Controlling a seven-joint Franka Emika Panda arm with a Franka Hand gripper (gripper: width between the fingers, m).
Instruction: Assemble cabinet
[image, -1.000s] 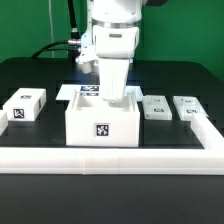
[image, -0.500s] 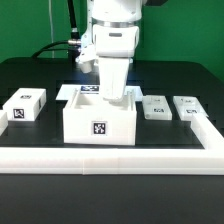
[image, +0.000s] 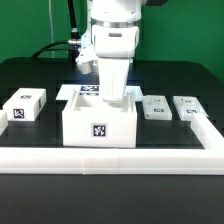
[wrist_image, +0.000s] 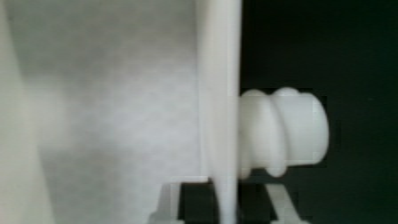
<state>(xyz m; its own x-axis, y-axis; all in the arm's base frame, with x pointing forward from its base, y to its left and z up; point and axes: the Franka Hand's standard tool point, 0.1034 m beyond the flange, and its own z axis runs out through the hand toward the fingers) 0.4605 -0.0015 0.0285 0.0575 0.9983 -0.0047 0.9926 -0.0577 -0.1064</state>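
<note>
The cabinet (image: 100, 128), a large open white box with a tag on its front, stands in the middle of the black table. My gripper (image: 117, 96) reaches down into it from above, and its fingertips are hidden behind the box's front wall. In the wrist view a thin white wall of the cabinet (wrist_image: 222, 90) runs between my fingers, with a ridged white knob (wrist_image: 288, 125) beside it. The gripper (wrist_image: 226, 203) is shut on that wall.
A small white tagged block (image: 24, 105) lies at the exterior view's left. Two flat white tagged parts (image: 155, 108) (image: 186, 105) lie at the right. A white rail (image: 110, 158) borders the front and right. The marker board (image: 76, 91) lies behind the cabinet.
The cabinet has shifted slightly toward the exterior view's left with the gripper on its wall. The other parts have not moved.
</note>
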